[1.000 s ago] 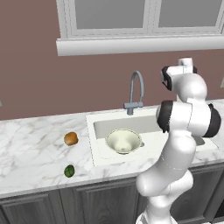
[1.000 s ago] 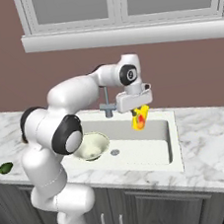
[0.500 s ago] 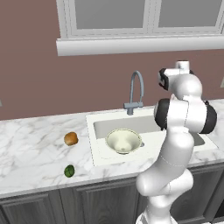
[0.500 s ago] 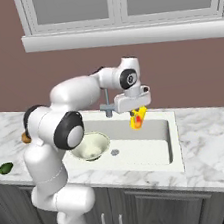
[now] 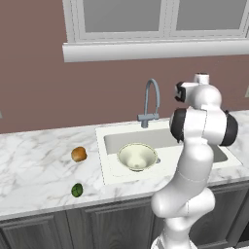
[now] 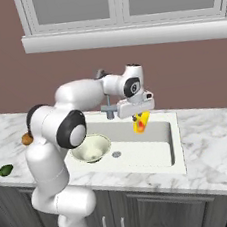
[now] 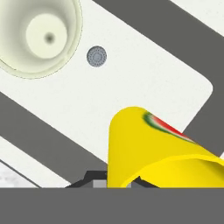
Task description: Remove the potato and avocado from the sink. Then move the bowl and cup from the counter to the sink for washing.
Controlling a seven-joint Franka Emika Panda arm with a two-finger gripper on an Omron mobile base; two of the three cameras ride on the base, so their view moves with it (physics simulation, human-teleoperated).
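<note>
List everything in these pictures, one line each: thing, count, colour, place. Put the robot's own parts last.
potato: one, orange-brown, on the counter left of the sink.
avocado: one, dark green, on the counter near its front edge, in front of the potato.
bowl: one, pale cream-green, upright in the left part of the sink.
cup: one, yellow with a red and green mark, held tilted above the sink.
sink: one, white, set into the counter, grey drain in its floor.
faucet: one, grey, behind the sink.
counter: one, white marble with grey veins, over dark grey cabinets.
window: one, white-framed, above the sink.
gripper: one, shut on the cup over the sink.
</note>
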